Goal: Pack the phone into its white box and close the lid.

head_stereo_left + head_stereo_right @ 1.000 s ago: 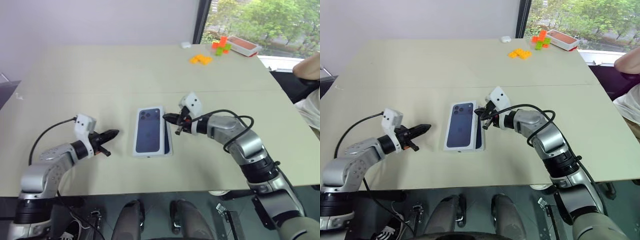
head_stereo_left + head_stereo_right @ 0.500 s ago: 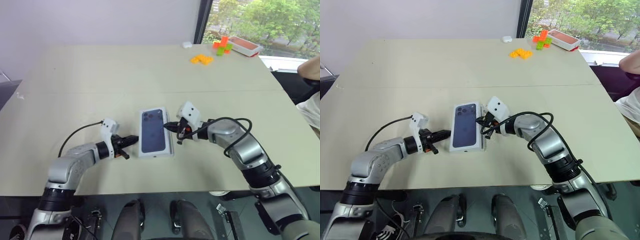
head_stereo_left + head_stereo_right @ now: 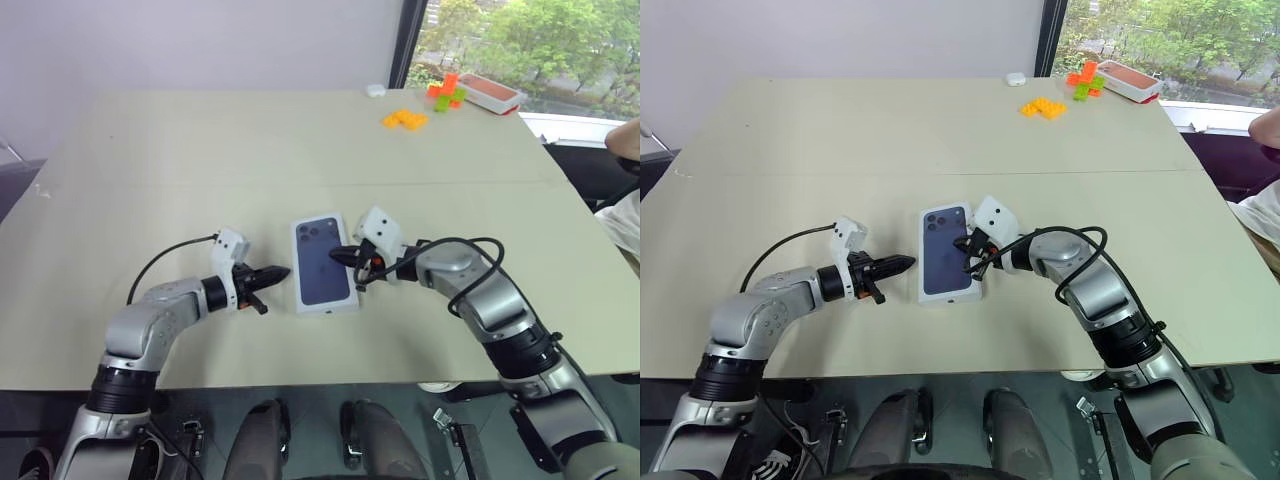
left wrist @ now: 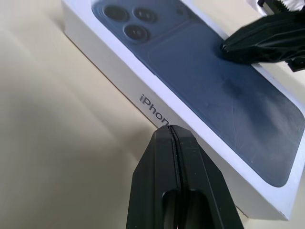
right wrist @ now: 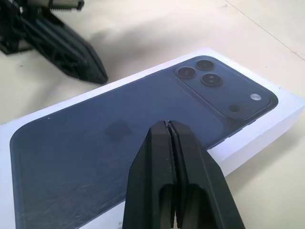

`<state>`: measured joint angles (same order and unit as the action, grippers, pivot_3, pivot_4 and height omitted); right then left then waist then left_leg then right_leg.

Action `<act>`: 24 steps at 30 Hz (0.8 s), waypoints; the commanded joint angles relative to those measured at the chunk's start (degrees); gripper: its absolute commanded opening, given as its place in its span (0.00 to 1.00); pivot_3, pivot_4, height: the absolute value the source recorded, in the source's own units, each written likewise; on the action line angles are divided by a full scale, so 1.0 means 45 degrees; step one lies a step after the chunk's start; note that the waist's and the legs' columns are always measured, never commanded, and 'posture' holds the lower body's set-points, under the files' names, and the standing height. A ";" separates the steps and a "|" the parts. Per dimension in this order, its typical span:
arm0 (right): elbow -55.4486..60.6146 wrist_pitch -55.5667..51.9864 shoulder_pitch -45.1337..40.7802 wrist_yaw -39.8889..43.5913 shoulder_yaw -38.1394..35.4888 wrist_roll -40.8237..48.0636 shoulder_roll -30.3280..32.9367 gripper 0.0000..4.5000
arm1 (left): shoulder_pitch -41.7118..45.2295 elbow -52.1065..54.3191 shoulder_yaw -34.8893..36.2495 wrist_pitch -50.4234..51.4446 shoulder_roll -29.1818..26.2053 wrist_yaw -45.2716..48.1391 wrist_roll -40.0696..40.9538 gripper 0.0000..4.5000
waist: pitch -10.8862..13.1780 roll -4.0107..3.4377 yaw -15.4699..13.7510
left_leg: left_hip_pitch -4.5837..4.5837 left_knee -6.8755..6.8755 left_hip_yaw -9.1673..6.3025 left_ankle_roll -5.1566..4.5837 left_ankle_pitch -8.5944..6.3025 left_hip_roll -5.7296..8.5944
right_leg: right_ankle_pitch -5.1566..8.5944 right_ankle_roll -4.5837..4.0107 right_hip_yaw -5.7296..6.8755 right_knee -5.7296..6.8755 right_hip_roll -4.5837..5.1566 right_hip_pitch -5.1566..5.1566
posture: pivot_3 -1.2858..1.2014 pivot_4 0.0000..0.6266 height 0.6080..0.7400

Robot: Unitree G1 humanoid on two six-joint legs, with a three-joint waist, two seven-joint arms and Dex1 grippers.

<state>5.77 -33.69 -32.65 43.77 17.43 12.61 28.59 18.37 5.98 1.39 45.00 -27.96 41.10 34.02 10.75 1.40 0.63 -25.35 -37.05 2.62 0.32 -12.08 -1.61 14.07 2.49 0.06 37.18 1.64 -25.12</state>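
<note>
Lid (image 3: 325,263): white shell with a dark blue phone picture printed on its upper face, three camera lenses at the far end; lies flat on the table (image 3: 200,170) near the front edge, between the two arms. Side wall carries grey lettering, seen in the left wrist view. It sits down over whatever is beneath it, so neither the white box nor the phone can be made out.

Left gripper (image 3: 281,271): black fingers pressed together, nothing between them; tip points at the lid's left long side, just beside it, whether touching cannot be told. A black cable loops from the wrist back along the arm.

Right gripper (image 3: 335,254): fingers likewise pressed together and empty; tip rests over the printed face of the lid from the right side, at or just above the surface. In the left wrist view the black tip meets the blue print.

Table: pale beige top with a seam running across it beyond the lid.

Far right corner of table: orange blocks (image 3: 402,119), a cluster of orange and green pieces (image 3: 444,90), a red-and-white tray (image 3: 489,92), a small white item (image 3: 374,90).

Right edge: part of a person (image 3: 622,205).
</note>
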 commanded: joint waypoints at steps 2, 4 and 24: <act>-0.0387 0.0167 -0.0363 -0.0085 -0.0533 -0.0215 -0.0002 0.01 | 0.0227 0.0580 0.0376 0.0173 0.0208 -0.0140 0.0417 0.00 | 0.0000 0.0000 -0.0007 | 0.0001 -0.0013 -0.0002 0.0000 0.0000 0.0002 | -0.0001 0.0001 0.0003 0.0000 0.0000 0.0009 | 0.52 0.24 1.00; -0.0705 0.0427 -0.0468 -0.0003 -0.0379 -0.0556 0.0192 0.01 | 0.0212 0.0525 0.0278 0.0045 0.0301 -0.0157 0.0276 0.00 | -0.0001 0.0002 0.0000 | 0.0004 -0.0027 -0.0001 -0.0001 0.0000 0.0005 | -0.0002 0.0002 0.0003 0.0000 0.0002 0.0019 | 0.52 0.24 1.00; -0.2096 0.2380 -0.0409 0.0572 -0.0006 -0.2408 0.0905 0.01 | 0.1053 -0.0474 -0.0039 -0.0786 0.0770 -0.0161 -0.0328 0.00 | -0.0010 0.0016 -0.0005 | 0.0050 -0.0041 -0.0003 -0.0001 0.0001 0.0007 | -0.0004 0.0004 0.0012 -0.0002 0.0001 0.0079 | 0.52 0.24 1.00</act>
<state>-3.41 -23.70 -34.29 46.28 17.95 2.38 32.24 22.58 2.99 1.32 42.19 -24.64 39.88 32.99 10.71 1.47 0.61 -25.13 -37.23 2.64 0.31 -12.08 -1.58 14.05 2.51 0.08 37.17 1.65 -24.77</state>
